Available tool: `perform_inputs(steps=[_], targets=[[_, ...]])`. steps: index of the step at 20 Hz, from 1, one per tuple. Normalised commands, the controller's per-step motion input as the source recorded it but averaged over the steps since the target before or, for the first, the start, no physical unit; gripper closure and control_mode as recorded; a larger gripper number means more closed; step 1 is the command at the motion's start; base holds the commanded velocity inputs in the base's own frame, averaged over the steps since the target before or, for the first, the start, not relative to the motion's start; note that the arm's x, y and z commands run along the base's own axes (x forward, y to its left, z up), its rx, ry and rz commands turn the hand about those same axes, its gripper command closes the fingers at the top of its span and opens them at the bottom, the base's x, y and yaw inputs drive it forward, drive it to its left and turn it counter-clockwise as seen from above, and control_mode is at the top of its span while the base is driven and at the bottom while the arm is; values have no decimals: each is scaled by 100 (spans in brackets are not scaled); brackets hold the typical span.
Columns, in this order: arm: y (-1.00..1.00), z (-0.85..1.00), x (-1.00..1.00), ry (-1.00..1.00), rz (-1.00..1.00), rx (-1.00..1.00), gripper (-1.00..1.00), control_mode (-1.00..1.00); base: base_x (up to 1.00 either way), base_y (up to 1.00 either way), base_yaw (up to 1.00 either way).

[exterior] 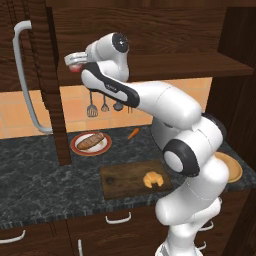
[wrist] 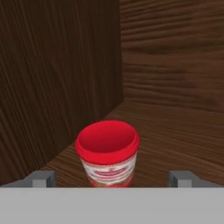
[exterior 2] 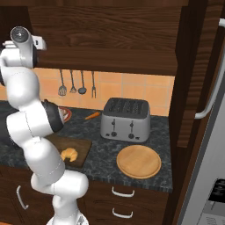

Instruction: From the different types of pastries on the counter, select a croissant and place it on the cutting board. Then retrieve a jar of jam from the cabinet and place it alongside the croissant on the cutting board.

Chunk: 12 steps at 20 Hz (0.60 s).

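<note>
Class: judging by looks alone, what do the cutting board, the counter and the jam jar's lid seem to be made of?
Cutting board: dark brown wood, matt, with faint grain streaks.
Counter: dark stone, probably marble or granite, going by its pale veining and slight sheen.
Jar of jam: the red lid looks like smooth, glossy plastic, though painted metal is possible; the body's material cannot be told.

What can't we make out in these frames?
- Jar of jam: its base is cut off by the grey band in the hand view; the label is too blurred to read.
- Claw: only its tips show, wide apart; whether they touch the jar is unclear.
- Cutting board: the arm covers its left part in the right base view.
</note>
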Motion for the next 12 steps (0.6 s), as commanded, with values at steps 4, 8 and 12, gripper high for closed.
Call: perform_inputs(steps=[4, 8, 12], targets=[[2, -11, 14, 0, 4, 0, -100, -100, 0, 0, 0], [1, -1, 9, 0, 3, 0, -100, -100, 0, 0, 0], [3, -3, 15, 0, 3, 0, -100, -100, 0, 0, 0]])
